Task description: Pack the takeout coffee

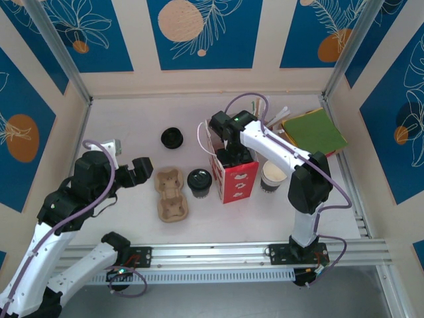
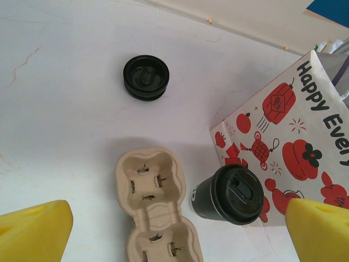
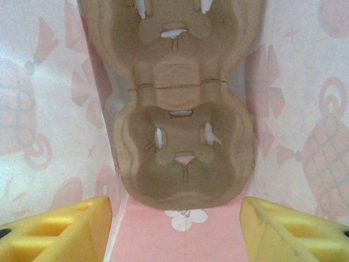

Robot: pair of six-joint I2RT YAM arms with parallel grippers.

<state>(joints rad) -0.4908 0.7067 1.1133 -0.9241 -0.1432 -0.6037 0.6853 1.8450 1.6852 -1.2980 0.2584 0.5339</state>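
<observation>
The takeout coffee (image 1: 199,181), a dark-sided paper cup with a round black lid, stands on the table against the left side of the red-and-white paper bag (image 1: 233,173). In the left wrist view the takeout coffee (image 2: 233,194) sits upright just right of a brown pulp cup carrier (image 2: 152,207). My left gripper (image 2: 177,232) hangs open above them, nothing between its yellow fingertips (image 2: 32,229). My right gripper (image 1: 232,158) reaches down into the bag's open top. In the right wrist view, that right gripper (image 3: 174,229) is open over a second pulp carrier (image 3: 182,158) lying on the bag's floor.
A loose black lid (image 1: 172,138) lies upside down behind the table carrier (image 1: 171,193). A lidless cup (image 1: 273,177) stands right of the bag. A green flat pack (image 1: 315,130) and wrapped stirrers (image 1: 278,116) sit at the back right, near the wall.
</observation>
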